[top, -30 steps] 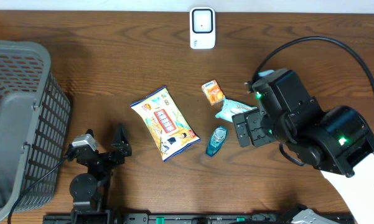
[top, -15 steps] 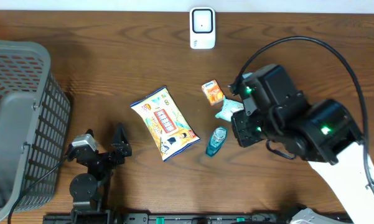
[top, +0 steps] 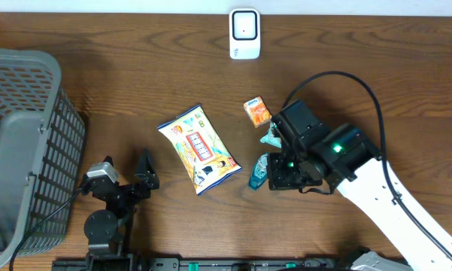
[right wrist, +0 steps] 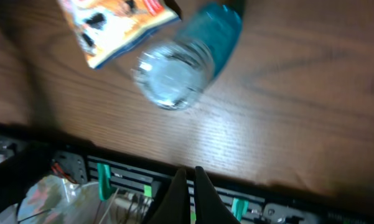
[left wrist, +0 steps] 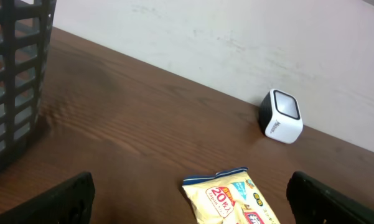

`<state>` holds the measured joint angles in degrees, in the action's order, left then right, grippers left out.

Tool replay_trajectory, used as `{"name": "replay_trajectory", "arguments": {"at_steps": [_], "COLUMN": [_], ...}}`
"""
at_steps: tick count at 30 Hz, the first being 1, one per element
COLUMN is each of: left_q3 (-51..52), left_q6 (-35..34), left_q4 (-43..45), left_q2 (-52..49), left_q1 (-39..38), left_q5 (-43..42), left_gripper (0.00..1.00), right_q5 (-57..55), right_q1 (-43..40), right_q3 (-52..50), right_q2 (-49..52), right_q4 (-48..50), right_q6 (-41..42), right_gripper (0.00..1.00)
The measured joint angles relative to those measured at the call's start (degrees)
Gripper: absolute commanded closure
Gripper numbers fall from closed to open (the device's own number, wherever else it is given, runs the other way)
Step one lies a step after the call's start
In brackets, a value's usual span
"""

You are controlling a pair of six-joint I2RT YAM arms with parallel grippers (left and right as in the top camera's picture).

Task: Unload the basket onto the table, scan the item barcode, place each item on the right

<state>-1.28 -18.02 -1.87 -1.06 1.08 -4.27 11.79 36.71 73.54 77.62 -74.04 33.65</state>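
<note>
Several small items lie mid-table: a yellow snack bag, a small orange box, a teal bottle and a pale teal packet partly under my right arm. The white scanner stands at the table's far edge. In the right wrist view the bottle lies apart from my right gripper, whose fingers are shut together with nothing between them. My left gripper is wide open near the front edge, facing the snack bag and the scanner.
A grey mesh basket fills the left end of the table. A black rail with green clips runs along the front edge under my right gripper. The right arm's cable loops over the table.
My right arm has swung left and toward the front edge, ending beside the teal bottle and covering most of the teal packet. Its jaws have gone from open to shut. The left arm has not moved.
</note>
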Motion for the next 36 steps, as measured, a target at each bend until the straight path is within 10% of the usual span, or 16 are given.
{"name": "replay_trajectory", "arguments": {"at_steps": [21,36], "left_q3": [0.0,0.0], "left_q6": [0.0,0.0], "left_q4": [0.0,0.0], "left_q2": [0.0,0.0], "left_q1": [0.0,0.0], "left_q5": [0.0,0.0], "left_gripper": [0.03,0.03], "right_q5": [-6.9,-8.0], "right_q1": [5.3,8.9], "right_q3": [-23.1,-23.4], "right_q2": [0.1,0.5], "right_q4": [31.0,31.7], "right_q6": [8.0,8.5], "right_gripper": [0.98,0.99]}}
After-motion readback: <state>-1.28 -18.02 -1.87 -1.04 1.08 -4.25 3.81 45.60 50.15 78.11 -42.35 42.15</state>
